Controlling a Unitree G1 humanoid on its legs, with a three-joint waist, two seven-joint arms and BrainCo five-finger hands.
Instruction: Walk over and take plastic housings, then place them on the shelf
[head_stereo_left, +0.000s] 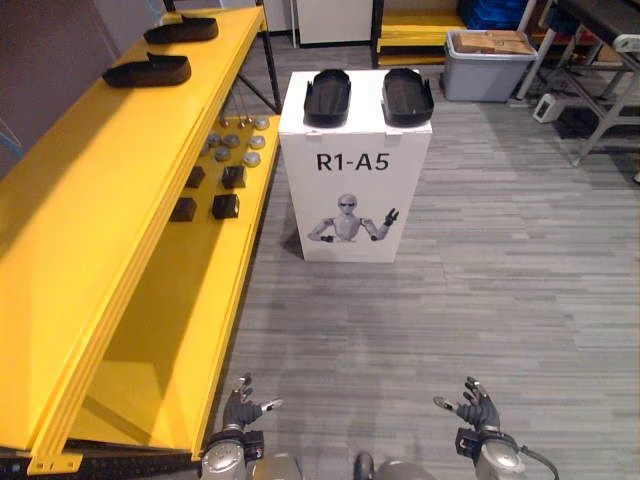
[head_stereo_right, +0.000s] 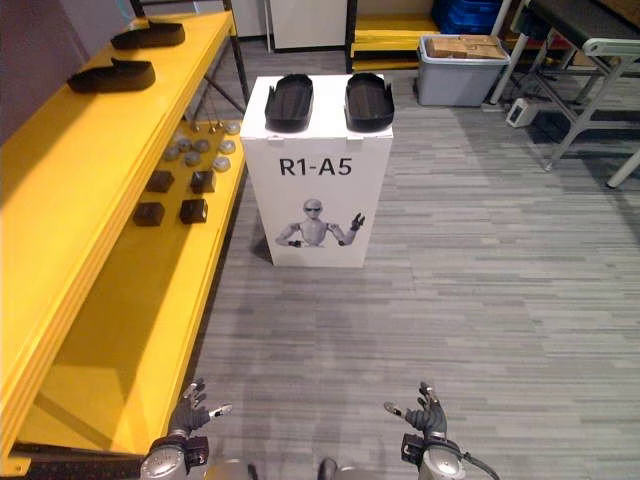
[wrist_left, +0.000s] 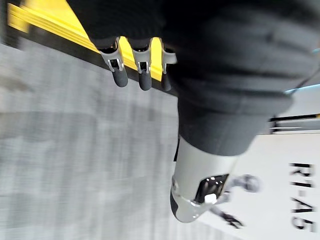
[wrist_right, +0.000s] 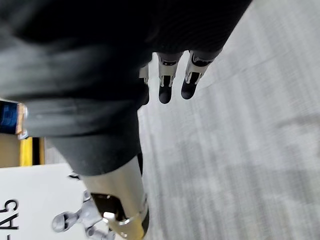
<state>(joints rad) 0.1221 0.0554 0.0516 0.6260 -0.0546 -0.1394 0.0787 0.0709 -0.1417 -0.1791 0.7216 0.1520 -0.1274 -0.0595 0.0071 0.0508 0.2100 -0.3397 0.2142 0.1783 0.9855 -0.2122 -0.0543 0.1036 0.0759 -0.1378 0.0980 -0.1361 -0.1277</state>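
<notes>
A pair of plastic housings sits atop a white box well ahead, seemingly staged for pickup beside the yellow shelf, while the left hand and right hand hang empty, fingers loosely spread.

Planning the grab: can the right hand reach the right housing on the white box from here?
Probably not: the open right hand is far short of the housing; only bare floor lies between.

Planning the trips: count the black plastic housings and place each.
4. On the white box: left housing, right housing. On the yellow shelf: near housing, far housing. More may lie out of sight.
</notes>
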